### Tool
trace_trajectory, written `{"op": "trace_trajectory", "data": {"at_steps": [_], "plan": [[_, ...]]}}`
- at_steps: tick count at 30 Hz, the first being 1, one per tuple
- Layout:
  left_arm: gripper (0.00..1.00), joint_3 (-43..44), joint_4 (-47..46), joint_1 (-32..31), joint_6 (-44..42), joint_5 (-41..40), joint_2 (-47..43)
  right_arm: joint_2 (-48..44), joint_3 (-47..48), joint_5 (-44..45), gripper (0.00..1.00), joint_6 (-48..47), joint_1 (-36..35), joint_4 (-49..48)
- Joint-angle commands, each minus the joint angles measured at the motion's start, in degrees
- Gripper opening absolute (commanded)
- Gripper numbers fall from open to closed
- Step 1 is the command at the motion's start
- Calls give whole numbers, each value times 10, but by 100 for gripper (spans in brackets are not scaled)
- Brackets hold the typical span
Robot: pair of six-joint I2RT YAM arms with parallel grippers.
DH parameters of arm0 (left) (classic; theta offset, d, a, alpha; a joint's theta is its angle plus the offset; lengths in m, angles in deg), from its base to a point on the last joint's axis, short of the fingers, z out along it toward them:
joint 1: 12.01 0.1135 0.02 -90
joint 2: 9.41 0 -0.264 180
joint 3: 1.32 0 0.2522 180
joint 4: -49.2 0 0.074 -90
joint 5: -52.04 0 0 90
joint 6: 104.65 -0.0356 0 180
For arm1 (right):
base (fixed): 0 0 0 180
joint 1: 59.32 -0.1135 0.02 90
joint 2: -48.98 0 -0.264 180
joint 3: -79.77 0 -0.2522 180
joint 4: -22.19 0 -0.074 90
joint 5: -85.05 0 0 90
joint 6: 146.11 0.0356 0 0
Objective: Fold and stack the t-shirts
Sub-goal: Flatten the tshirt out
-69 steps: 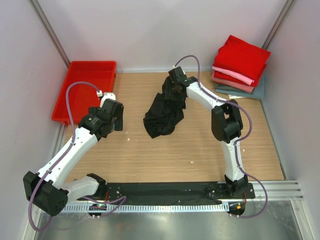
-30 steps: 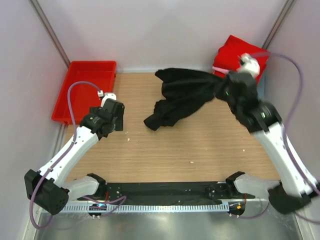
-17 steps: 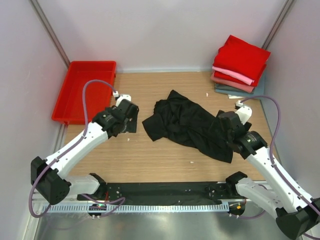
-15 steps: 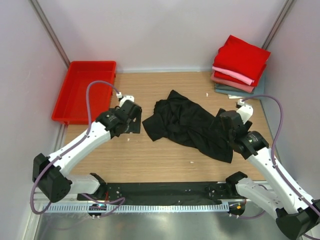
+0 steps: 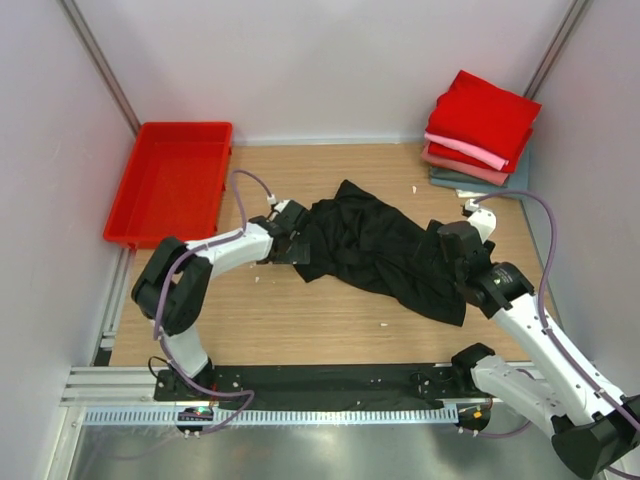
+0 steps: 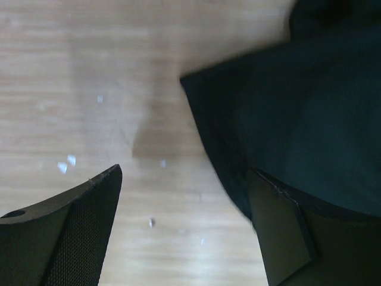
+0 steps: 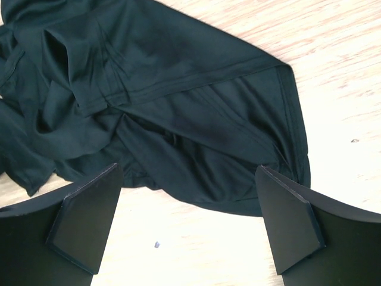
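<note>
From above, the black t-shirt (image 5: 375,245) lies crumpled mid-desk (image 5: 330,320), with the folded stack (image 5: 480,130) at the far right corner (its destination, I judge). In the left wrist view, the left end effector (image 6: 186,179) is spread wide, straddling the shirt's hem. In the right wrist view, the right end effector (image 7: 187,173) gapes above the opposite edge, holding nothing. Flattening seems in hand; next, pinch both edges and pull them apart.

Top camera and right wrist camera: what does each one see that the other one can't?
Only the top camera shows the red tray, the stack of folded t-shirts and the left gripper at the edge of the black t-shirt. Only the right wrist camera shows the stitched hem up close, with the open right gripper framing it. Both show the crumpled black t-shirt lying on the wooden table.
</note>
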Motion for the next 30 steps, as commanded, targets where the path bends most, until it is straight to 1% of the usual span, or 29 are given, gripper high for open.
{"op": "trace_trajectory", "data": {"at_steps": [1, 8, 11, 12, 14, 15, 16, 17, 19, 21, 22, 23, 24, 25, 26, 27, 28, 29, 30], "plan": [[85, 41, -75, 37, 15, 19, 25, -12, -3, -11, 100, -13, 0, -10], [81, 58, -126, 63, 14, 56, 77, -8, -12, -59, 100, -10, 0, -33], [74, 67, -127, 65, 18, 69, 102, 6, -15, -69, 100, -10, 0, -45], [65, 66, -128, 65, 19, 72, 105, 14, -15, -71, 100, -11, 0, -46], [53, 61, -134, 65, 21, 84, 111, 18, -14, -68, 100, -12, 0, -49], [29, 60, -136, 65, 20, 88, 112, 21, -14, -63, 100, -12, 0, -51], [14, 60, -134, 65, 18, 91, 112, 21, -15, -62, 100, -12, 0, -57], [1, 61, -130, 65, 15, 91, 101, 22, -15, -63, 100, -12, 0, -59], [0, 59, -119, 65, 9, 81, 69, 30, -13, -60, 100, -12, 0, -59], [0, 70, -71, 65, -4, 56, -3, 35, -11, -57, 100, -16, 0, -58], [0, 99, -14, 65, -10, 20, -27, 40, -8, -47, 100, -16, 0, -57], [0, 117, 19, 65, -17, 1, -80, 41, -7, -43, 100, -17, 0, -56], [0, 158, 51, 65, -34, -44, -105, 42, -2, -41, 100, -18, 0, -58], [0, 178, 115, 65, -37, -65, -129, 44, 0, -40, 100, -18, 0, -60], [0, 193, 142, 65, -40, -83, -181, 45, 0, -42, 100, -17, 0, -61], [0, 214, 165, 65, -44, -97, -205, 48, 0, -45, 100, -15, 0, -67], [0, 221, 208, 65, -43, -118, -231, 50, 0, -48, 100, -12, 0, -71], [0, 223, 227, 65, -39, -126, -253, 57, 0, -59, 100, -10, 0, -74], [1, 210, 240, 65, -36, -131, -300, 60, -5, -61, 100, -8, 0, -79]]}}
